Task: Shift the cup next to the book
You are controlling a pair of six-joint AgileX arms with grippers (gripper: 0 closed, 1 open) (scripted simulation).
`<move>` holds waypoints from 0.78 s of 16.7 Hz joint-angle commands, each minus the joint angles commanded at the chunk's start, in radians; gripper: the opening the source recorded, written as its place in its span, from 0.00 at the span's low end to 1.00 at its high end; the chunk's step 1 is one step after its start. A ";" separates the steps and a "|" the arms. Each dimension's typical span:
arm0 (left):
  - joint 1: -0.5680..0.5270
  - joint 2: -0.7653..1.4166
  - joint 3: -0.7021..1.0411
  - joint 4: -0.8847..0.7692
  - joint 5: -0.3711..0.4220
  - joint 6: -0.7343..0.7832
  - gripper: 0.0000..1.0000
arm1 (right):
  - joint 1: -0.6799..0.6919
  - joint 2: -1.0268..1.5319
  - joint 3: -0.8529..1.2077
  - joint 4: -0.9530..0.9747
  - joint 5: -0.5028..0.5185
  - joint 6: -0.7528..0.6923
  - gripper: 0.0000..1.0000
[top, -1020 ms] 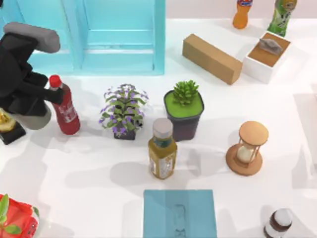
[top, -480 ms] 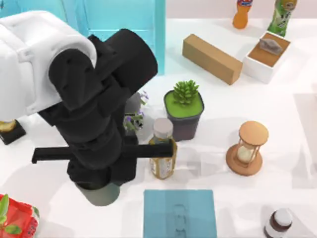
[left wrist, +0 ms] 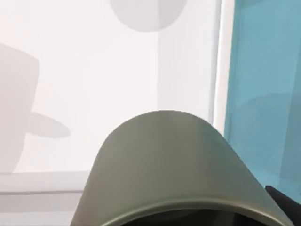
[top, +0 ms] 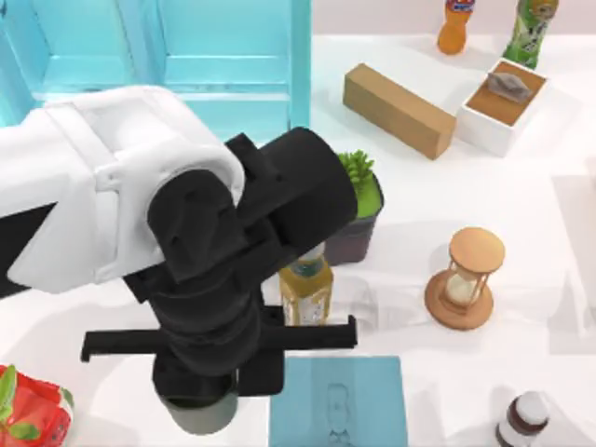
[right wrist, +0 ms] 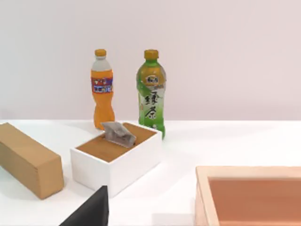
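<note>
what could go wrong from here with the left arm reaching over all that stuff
1. The left arm hangs close over the crowded middle. Its black crossbar lies right by the amber bottle, so a sideways move may topple it.
2. Its wrist is at the book's left edge. A cup set down here could land partly on the book and tip.
The right arm is idle, facing the far bottles.

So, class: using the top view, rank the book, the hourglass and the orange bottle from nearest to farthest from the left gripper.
1. Book, right beside the left gripper at the near edge.
2. Hourglass, mid-right.
3. Orange bottle, far right corner.
</note>
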State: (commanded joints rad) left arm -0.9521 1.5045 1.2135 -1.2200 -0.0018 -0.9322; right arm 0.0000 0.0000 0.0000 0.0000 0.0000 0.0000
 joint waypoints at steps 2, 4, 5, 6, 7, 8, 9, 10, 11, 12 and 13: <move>0.000 0.000 0.000 0.000 0.000 0.000 0.00 | 0.000 0.000 0.000 0.000 0.000 0.000 1.00; 0.005 -0.002 0.000 0.003 0.002 0.002 0.00 | 0.000 0.000 0.000 0.000 0.000 0.000 1.00; 0.007 0.000 -0.013 0.017 0.002 0.003 0.00 | 0.000 0.000 0.000 0.000 0.000 0.000 1.00; 0.008 0.002 -0.036 0.040 0.001 0.006 0.00 | 0.000 0.000 0.000 0.000 0.000 0.000 1.00; 0.010 0.005 -0.064 0.073 0.001 0.009 0.00 | 0.000 0.000 0.000 0.000 0.000 0.000 1.00; 0.013 0.008 -0.095 0.110 0.001 0.013 0.00 | 0.000 0.000 0.000 0.000 0.000 0.000 1.00; 0.016 0.012 -0.129 0.148 0.002 0.016 0.00 | 0.000 0.000 0.000 0.000 0.000 0.000 1.00; 0.018 0.017 -0.165 0.190 0.002 0.018 0.00 | 0.000 0.000 0.000 0.000 0.000 0.000 1.00; 0.021 0.022 -0.197 0.223 0.002 0.021 0.00 | 0.000 0.000 0.000 0.000 0.000 0.000 1.00; 0.023 0.025 -0.219 0.247 0.002 0.023 0.00 | 0.000 0.000 0.000 0.000 0.000 0.000 1.00; 0.024 0.027 -0.231 0.259 0.002 0.024 0.00 | 0.000 0.000 0.000 0.000 0.000 0.000 1.00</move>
State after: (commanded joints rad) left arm -0.9284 1.5320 0.9823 -0.9608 -0.0002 -0.9082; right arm 0.0000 0.0000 0.0000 0.0000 0.0000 0.0000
